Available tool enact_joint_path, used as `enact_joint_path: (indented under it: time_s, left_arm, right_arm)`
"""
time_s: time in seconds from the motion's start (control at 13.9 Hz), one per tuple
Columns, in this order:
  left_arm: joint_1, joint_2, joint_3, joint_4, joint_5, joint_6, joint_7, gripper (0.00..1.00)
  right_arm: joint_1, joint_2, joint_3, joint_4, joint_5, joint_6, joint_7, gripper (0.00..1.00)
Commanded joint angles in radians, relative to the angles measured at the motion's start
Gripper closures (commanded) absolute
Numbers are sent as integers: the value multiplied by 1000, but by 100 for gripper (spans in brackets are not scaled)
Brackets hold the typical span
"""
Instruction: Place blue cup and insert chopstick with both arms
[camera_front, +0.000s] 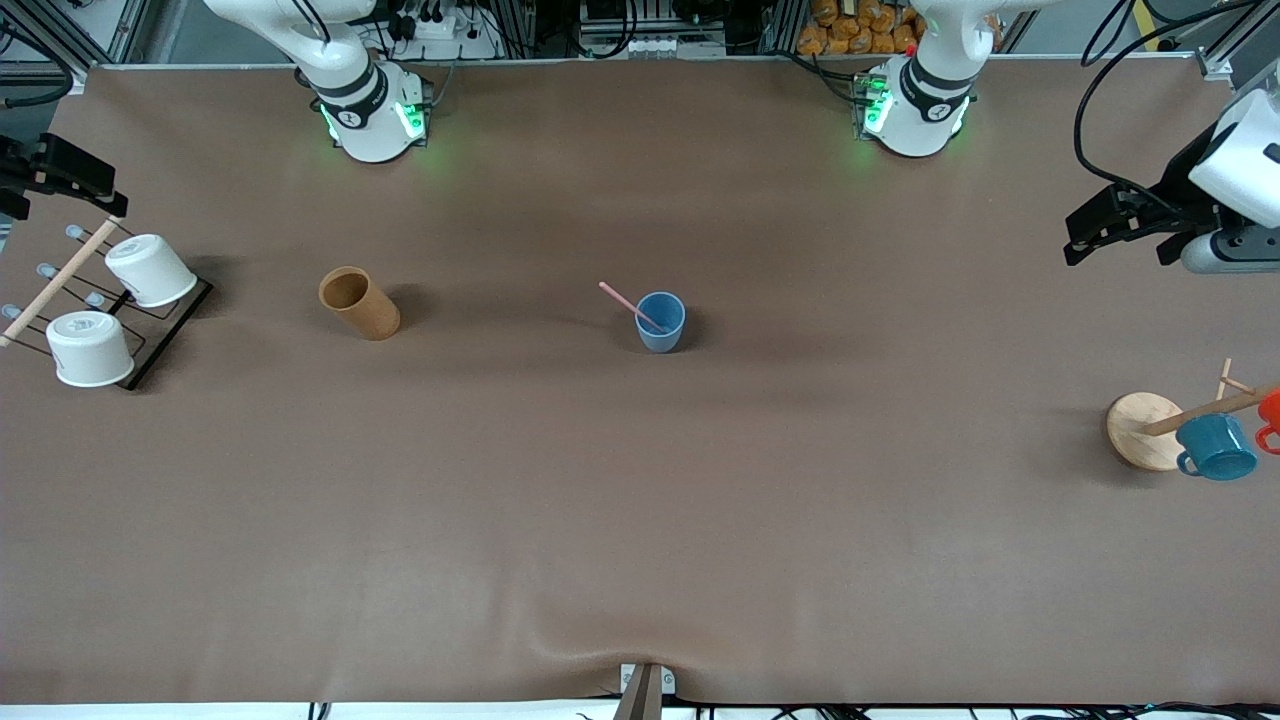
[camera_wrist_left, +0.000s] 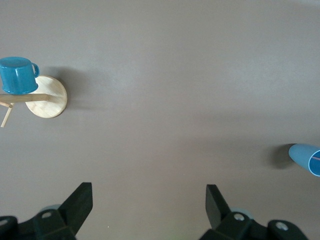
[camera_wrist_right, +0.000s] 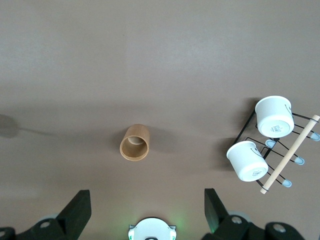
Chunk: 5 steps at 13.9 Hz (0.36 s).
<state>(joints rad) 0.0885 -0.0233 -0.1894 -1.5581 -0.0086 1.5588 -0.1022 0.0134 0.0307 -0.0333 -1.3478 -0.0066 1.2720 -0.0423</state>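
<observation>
both grippers wide open, empty: left gripper frame right edge, right gripper frame left edge. blue cup frame centre, light, slick; grasp at rim. chopstick inside, thin, stiff.

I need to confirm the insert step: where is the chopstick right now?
In the front view the chopstick leans inside the blue cup, which stands upright mid-table, with the brown cup its nearest neighbour toward the right arm's end.

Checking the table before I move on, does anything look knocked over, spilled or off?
Nothing stands out. The blue cup stands upright mid-table with the chopstick leaning in it. The brown cup is upright too. Both grippers, left and right, hang open at the table's ends.
</observation>
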Motion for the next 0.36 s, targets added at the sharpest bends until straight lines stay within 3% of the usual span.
enact_joint_path:
  time_s: [0.0,0.29]
  left_arm:
    - [7,-6,-1,19,-21,-32,10,0]
    - [8,-6,1,20,-22,-45,6,0]
  right_arm:
    - [-16,-20,7,-5,42,3,42,0]
    - [-29,-20,4,-4,42,13,33,0]
